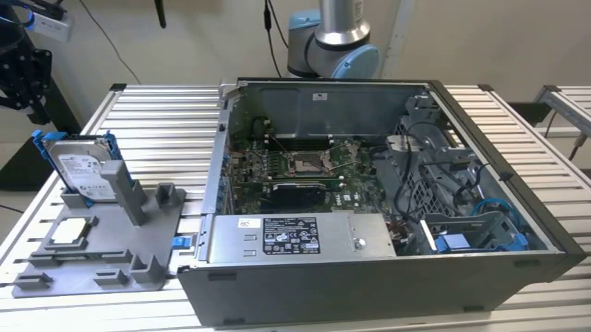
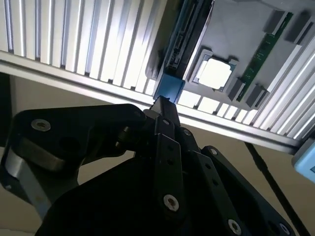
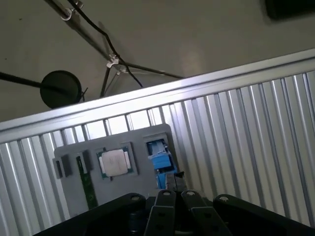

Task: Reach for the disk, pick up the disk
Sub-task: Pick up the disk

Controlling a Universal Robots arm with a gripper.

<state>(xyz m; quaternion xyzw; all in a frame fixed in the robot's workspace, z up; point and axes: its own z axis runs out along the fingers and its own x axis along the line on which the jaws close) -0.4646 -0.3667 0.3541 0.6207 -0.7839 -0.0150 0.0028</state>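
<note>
Exterior view, table (image 1: pixel 157 117): slatted metal top; carries every item listed below.
Computer case (image 1: pixel 369 290): lying with its open side up, on the exterior view's right part of the table.
Arm (image 1: pixel 337 41): base joint behind the case, column rising out of frame; in both wrist views, wrist end pitched down toward the Fixture.
Fixture (image 1: pixel 111 270): grey moulded tray, just beside the case on the exterior view's left.
Gripper (image 2: pixel 161 104): clenched, tips together, grasping nothing. Tips aimed at the blue bracket (image 2: pixel 168 89) in the second wrist view. Near the Disk in the first wrist view (image 3: pixel 176 188). Contact cannot be told.
Disk (image 1: pixel 82 169): standing on edge in a slot at the Fixture's far end. Long axis upright. White-labelled face turned toward the exterior view's right and front. Blue bracket along both side edges. Seen edge-on in both wrist views (image 2: pixel 181 39) (image 3: pixel 158 156).
Chip (image 1: pixel 72 232): flat in a square recess of the Fixture, near the foot of the Disk.
</note>
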